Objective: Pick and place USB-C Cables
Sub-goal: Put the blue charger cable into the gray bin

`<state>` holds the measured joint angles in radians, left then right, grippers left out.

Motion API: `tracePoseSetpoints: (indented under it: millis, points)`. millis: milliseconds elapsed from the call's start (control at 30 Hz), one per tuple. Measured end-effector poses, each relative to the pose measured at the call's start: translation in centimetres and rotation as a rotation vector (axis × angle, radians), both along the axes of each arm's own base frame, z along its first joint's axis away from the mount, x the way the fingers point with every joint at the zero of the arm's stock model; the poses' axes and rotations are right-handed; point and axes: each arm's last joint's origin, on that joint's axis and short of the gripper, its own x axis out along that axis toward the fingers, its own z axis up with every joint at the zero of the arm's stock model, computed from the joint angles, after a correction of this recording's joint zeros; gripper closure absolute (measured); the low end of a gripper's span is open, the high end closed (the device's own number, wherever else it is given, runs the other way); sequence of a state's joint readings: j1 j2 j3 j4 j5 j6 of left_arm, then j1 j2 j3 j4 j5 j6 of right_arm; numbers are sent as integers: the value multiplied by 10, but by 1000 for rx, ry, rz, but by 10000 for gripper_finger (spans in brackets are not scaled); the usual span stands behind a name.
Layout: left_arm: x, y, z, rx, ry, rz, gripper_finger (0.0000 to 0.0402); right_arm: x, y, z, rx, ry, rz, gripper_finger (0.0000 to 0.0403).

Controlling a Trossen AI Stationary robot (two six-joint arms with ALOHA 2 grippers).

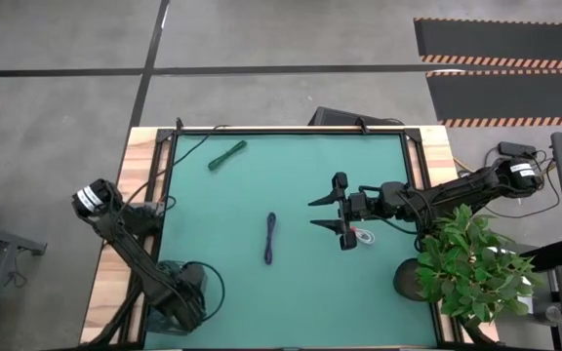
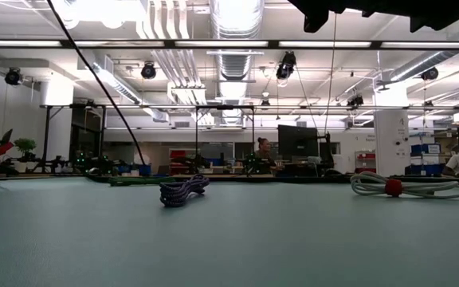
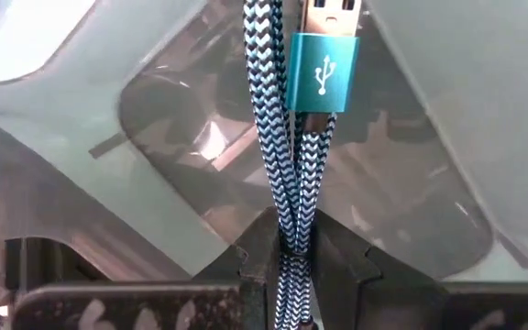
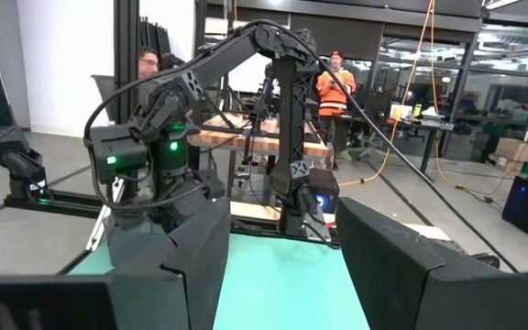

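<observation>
A blue-and-white braided cable bundle (image 3: 287, 137) with a teal USB plug (image 3: 324, 73) is in my left gripper (image 3: 293, 252), which is shut on it at the table's near-left corner (image 1: 181, 292), above a clear container (image 3: 411, 183). A green bundle (image 1: 227, 155) lies near the far-left corner. The dark purple bundle (image 1: 270, 239) (image 2: 183, 190) lies at mid-table. The white bundle with a red tie (image 1: 362, 235) (image 2: 397, 186) lies beside my right gripper (image 1: 322, 214), which is open, raised and level, with its fingers pointing toward the table's left. My left gripper pinches the blue-and-white bundle between its two fingers (image 3: 259, 261), which close on several braided strands (image 3: 291, 234) side by side. The bundle runs on past the fingertips, with its plug end (image 3: 324, 73) farthest out, over the clear container.
A potted green plant (image 1: 471, 263) stands at the table's near-right edge, beside the right arm. A raised black frame (image 1: 291, 131) borders the green mat. Open mat lies between the purple bundle and the left arm. People show in the room beyond (image 4: 335, 78).
</observation>
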<state>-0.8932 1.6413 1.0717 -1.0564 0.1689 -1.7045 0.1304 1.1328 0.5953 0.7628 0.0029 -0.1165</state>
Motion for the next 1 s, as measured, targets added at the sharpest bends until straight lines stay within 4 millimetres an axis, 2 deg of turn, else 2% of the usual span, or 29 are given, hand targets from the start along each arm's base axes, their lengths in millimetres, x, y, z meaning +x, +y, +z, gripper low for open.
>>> tracePoseSetpoints:
  millis: [400,1000]
  points:
    - [-2,3,-12,-6,-3,-1,366,0,0,0,0,0,0,211]
    - [-4,2,-12,-10,3,12,366,0,0,0,0,0,0,211]
